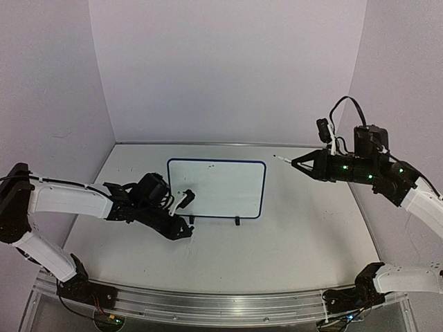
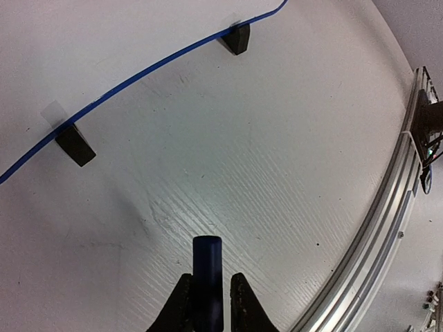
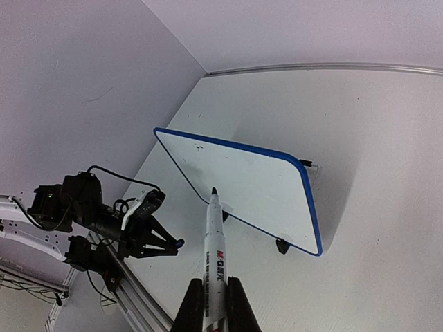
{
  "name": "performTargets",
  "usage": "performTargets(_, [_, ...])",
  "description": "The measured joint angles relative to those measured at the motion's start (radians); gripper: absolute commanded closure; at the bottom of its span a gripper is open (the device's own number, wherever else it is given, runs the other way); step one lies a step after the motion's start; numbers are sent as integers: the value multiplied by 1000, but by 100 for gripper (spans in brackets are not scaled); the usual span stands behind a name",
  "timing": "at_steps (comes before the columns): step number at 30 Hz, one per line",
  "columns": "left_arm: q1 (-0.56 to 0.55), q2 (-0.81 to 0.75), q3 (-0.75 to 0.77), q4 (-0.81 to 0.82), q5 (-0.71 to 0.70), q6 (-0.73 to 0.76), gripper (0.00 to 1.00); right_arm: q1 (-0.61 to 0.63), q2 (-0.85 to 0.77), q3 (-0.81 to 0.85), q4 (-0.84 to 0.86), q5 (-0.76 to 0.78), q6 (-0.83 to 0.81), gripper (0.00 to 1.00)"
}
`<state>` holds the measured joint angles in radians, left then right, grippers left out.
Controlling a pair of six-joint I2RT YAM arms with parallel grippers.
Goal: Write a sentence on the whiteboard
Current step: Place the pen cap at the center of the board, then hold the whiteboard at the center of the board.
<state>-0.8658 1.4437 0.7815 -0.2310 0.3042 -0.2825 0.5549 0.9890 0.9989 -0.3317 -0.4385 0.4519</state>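
Whiteboard stands between our arms. Our right gripper pinches the marker; our left gripper pinches a dark-blue cap.

So the whiteboard stands about mid-table, leaning back, propped on two clip feet along its bottom edge. The left gripper sits low, just in front of the board's lower left corner, near the left foot, with a pen cap between its fingers. The right gripper is off to the board's right and higher up. The marker pinched in it points at the board's top right corner, not touching. A rail runs along the table's near edge.
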Motion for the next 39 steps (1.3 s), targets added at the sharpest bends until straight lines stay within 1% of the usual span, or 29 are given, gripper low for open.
performTargets(4, [0, 65, -4, 32, -18, -9, 71, 0, 0, -29, 30, 16, 18, 100])
performTargets(6, [0, 86, -5, 42, -22, -17, 58, 0, 0, -35, 32, 20, 21, 100])
performTargets(7, [0, 97, -5, 49, -31, -26, 57, 0, 0, -38, 33, 23, 22, 100])
performTargets(8, [1, 98, -5, 50, -31, -24, 50, 0, 0, -38, 33, 24, 23, 100])
performTargets(10, [0, 100, -8, 55, -51, -36, 43, 0, 0, -39, 38, 29, 26, 100])
performTargets(11, [0, 99, -10, 61, -66, -45, 42, 0, -1, -40, 41, 30, 28, 100])
performTargets(14, [1, 90, -12, 57, -90, -56, 35, 0, -3, -42, 45, 33, 31, 100])
performTargets(19, [27, 10, -11, 16, -115, -58, 28, 0, -8, -51, 51, 35, 36, 100])
performTargets(23, [81, -60, 13, -70, -113, -43, 25, 0, -9, -53, 55, 34, 39, 100])
performTargets(27, [216, -124, 135, -217, -31, 23, 23, 0, -23, -71, 66, 34, 40, 100])
performTargets(30, [317, -155, 232, -281, 27, 75, 23, 0, -30, -90, 71, 34, 43, 100])
performTargets(33, [401, -165, 301, -312, 86, 120, 23, 0, -31, -109, 79, 34, 48, 100])
performTargets(35, [454, -163, 316, -313, 120, 152, 23, 3, -31, -121, 83, 35, 51, 100])
performTargets(39, [497, -158, 304, -281, 142, 193, 22, 34, -32, -132, 98, 50, 55, 100])
